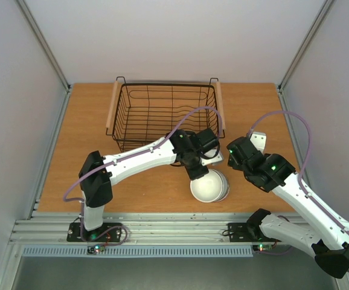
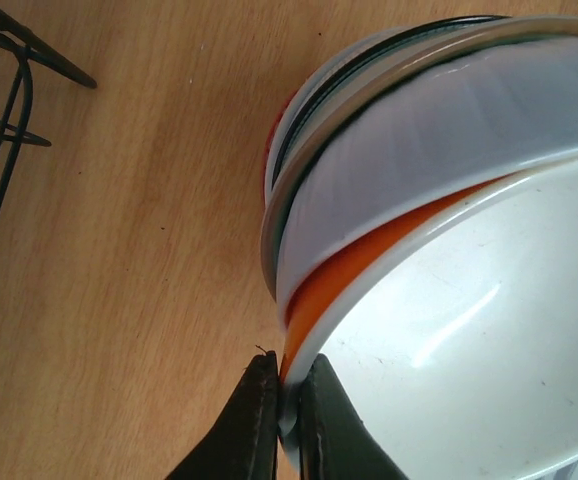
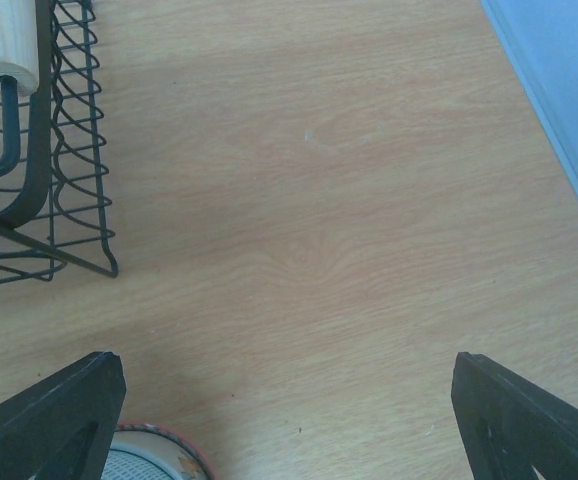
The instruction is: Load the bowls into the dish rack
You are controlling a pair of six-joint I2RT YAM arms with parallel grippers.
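A nested stack of bowls point(image 1: 209, 185) sits on the wooden table in front of the dish rack point(image 1: 162, 115), a black wire basket with wooden handles. The white bowl point(image 2: 469, 330) is on top, with an orange bowl point(image 2: 369, 255) and paler bowls point(image 2: 439, 130) under it. My left gripper point(image 2: 291, 410) is shut on the white bowl's rim, one finger inside and one outside. In the top view, the left gripper point(image 1: 194, 172) meets the stack's far left edge. My right gripper point(image 3: 289, 420) hangs open over bare table, right of the stack, holding nothing.
The rack's near right corner point(image 3: 59, 180) and a wooden handle end point(image 3: 9, 40) show at the right wrist view's upper left. A red-edged patterned bowl rim point(image 3: 154, 455) peeks in by the right gripper's left finger. White walls enclose the table.
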